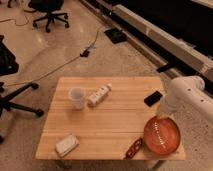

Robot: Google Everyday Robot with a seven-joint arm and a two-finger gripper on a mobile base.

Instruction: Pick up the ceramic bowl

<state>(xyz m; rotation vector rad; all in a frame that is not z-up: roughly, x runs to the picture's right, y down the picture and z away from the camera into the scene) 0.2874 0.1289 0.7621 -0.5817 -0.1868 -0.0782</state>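
Bowl (161,135) is held up over the table's (115,120) near right corner, slightly overhanging the right edge, its rim appearing tilted. Gripper (161,116) is at the bowl's far rim, at the end of a white arm (186,94) reaching in from the table's right side; it grips the rim. A red packet (133,148) lies just left of the bowl at the near edge. A black phone (153,98) rests beyond the bowl, near the right edge. Cup (77,97) and white bottle (98,95) stand together toward the far left. A pale packet (66,145) lies at the near left corner.
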